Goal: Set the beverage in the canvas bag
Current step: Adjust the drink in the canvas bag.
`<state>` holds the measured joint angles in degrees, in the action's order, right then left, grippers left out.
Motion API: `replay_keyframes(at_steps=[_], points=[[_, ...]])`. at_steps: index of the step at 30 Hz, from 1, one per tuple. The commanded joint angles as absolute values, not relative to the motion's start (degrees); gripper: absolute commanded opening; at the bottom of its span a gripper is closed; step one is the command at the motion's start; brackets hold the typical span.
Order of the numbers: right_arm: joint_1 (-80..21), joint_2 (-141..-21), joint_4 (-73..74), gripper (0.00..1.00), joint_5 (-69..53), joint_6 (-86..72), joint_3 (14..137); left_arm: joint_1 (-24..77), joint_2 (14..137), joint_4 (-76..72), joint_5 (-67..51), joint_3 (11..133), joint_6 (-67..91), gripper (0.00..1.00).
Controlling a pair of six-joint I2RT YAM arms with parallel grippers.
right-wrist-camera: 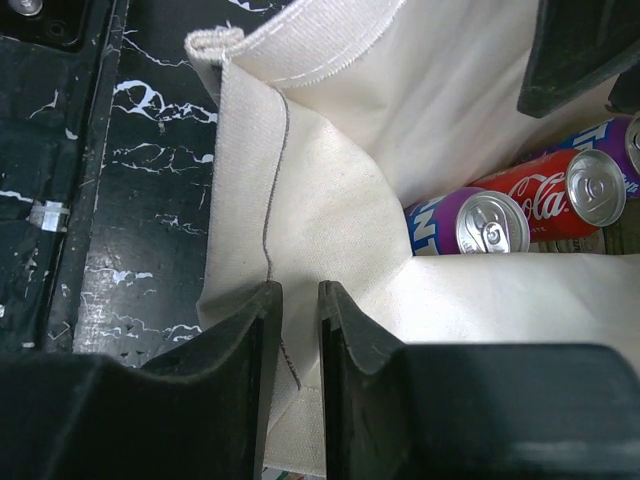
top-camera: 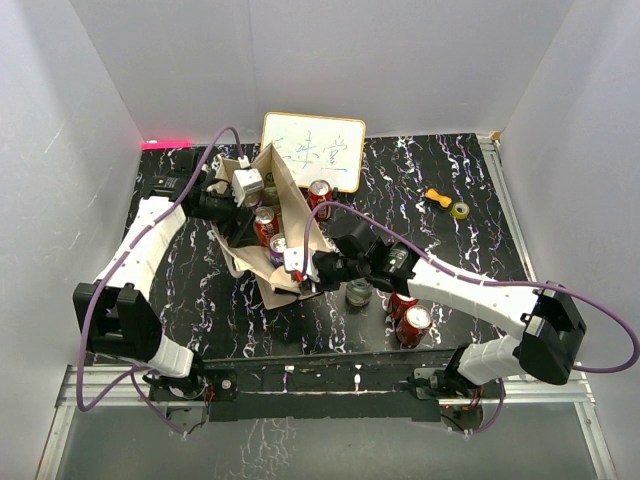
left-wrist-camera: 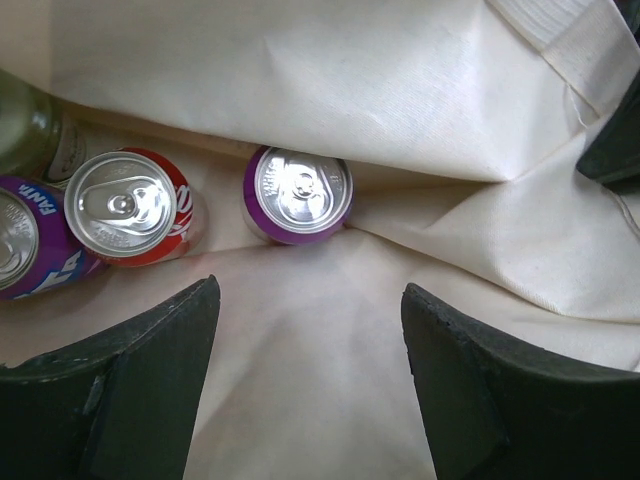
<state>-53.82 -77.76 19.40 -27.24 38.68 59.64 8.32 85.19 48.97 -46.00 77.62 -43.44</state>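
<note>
Risk: right pincer is straddling the canvas bag wall at its near corner. Its jaws are standing a slit apart with cloth in the gap, and a firm grip cannot be told. If cloth is slipping free, the mouth may be folding shut over the load. Left pincer is hanging wide open and empty over the interior. Bag is sitting left of the table middle, beige, creased, gaping. Red can and purple can are sitting inside. Loose cans are waiting by the near edge.

Bright, even light; soft shadows within the canvas bag; mostly sharp.
</note>
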Motion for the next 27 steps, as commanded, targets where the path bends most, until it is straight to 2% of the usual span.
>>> replay_keyframes(at_steps=[1, 8, 18, 27], points=[[-54.7, -79.0, 22.8, 0.25, -24.7, 36.8, 55.9, 11.2, 83.2, 52.9, -44.9, 77.3, -51.3, 0.73], [-54.8, -79.7, 24.2, 0.24, -23.0, 34.3, 59.9, 15.6, 87.2, 55.1, -45.8, 79.6, -59.4, 0.79], [-54.4, -79.3, 22.0, 0.21, -20.6, 32.5, 62.8, 17.3, 94.9, 54.2, -47.4, 81.0, -66.0, 0.77], [-52.6, -79.3, 22.0, 0.2, -20.6, 31.4, 63.9, 17.9, 98.6, 51.4, -45.4, 82.4, -66.0, 0.81]])
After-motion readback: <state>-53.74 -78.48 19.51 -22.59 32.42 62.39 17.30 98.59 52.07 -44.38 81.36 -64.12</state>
